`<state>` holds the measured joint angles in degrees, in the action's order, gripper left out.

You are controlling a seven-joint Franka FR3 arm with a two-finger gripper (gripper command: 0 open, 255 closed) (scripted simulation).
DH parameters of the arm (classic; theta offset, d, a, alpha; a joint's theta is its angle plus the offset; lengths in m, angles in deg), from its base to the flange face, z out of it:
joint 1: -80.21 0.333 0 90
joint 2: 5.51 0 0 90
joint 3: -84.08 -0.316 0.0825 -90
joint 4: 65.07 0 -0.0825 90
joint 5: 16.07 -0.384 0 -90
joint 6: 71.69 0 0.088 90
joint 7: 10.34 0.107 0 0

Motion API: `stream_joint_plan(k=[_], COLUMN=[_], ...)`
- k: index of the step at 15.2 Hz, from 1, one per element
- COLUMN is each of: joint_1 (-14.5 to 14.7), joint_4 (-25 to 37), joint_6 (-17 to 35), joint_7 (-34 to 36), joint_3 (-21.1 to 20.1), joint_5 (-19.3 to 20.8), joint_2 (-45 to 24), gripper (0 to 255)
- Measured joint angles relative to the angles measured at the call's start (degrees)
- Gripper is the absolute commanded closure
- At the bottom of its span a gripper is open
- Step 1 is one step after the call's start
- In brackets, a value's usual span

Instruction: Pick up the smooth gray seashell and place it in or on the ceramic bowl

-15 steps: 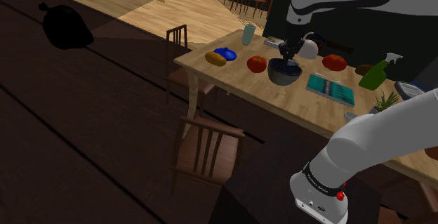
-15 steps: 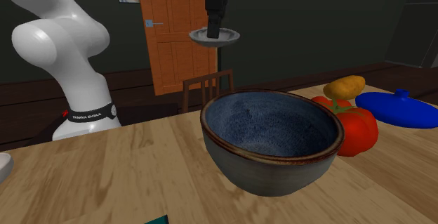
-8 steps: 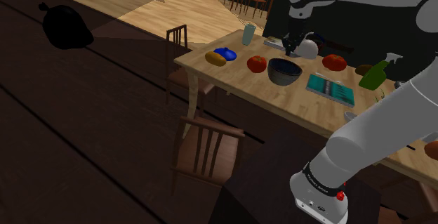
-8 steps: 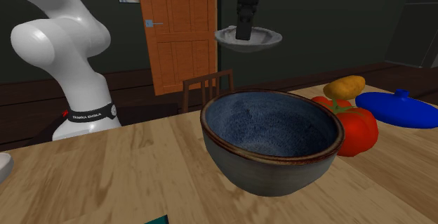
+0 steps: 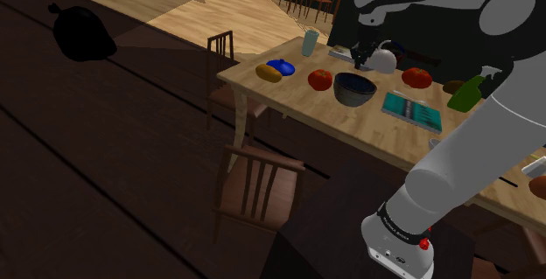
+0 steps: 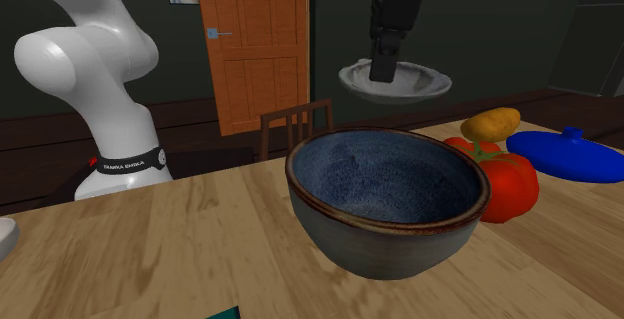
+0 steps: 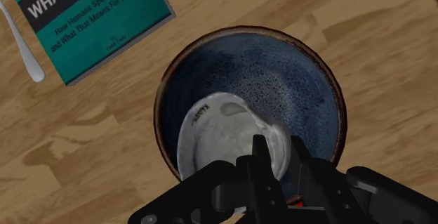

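Note:
The pale gray seashell (image 6: pixel 415 79) hangs in the air, clasped by my black gripper (image 6: pixel 382 70), which is shut on its edge. It is above and just behind the far rim of the blue-glazed, brown-rimmed bowl (image 6: pixel 385 232). In the wrist view the shell (image 7: pixel 217 131) sits between the fingers (image 7: pixel 258 161), over the inside of the bowl (image 7: pixel 330 82). In the shoulder view the gripper (image 5: pixel 360 57) hovers over the bowl (image 5: pixel 354 89) on the wooden table (image 5: pixel 367 129).
A red tomato (image 6: pixel 505 182), a potato (image 6: pixel 490 124) and a blue object (image 6: pixel 575 155) lie beside the bowl. A teal book (image 7: pixel 91 19) and a spoon (image 7: pixel 21 47) lie on its other side. A white rounded object (image 5: pixel 385 59), green bottle (image 5: pixel 466 94) and chair (image 5: pixel 258 185) are near.
The gripper has carried the shell to the second exterior view's right and a little lower, from off to the side to above the bowl's far rim.

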<state>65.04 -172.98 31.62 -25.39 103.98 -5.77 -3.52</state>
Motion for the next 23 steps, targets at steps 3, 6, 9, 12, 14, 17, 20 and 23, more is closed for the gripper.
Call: stream_joint_plan(k=[3, 6, 9, 12, 14, 17, 20, 23], joint_1=[-0.1, -0.2, -0.3, -0.3, -0.3, -0.3, -0.3, -0.3], joint_4=[-1.8, -3.7, -5.3, -6.7, -6.8, -6.9, -6.9, -6.9], joint_6=[2.2, 4.6, 6.7, 8.4, 8.6, 8.6, 8.6, 8.6], joint_7=[0.1, 0.3, 0.5, 0.7, 0.8, 0.8, 0.8, 0.8], joint_3=[0.1, 0.2, 0.3, 0.3, 0.3, 0.3, 0.3, 0.3], joint_5=[0.0, 0.0, -0.1, -0.1, -0.1, -0.1, -0.1, -0.1], joint_2=[-0.3, -0.9, -1.4, -1.8, -1.8, -1.8, -1.8, -1.8], gripper=[255, 255, 255, 255, 255, 255, 0, 0])
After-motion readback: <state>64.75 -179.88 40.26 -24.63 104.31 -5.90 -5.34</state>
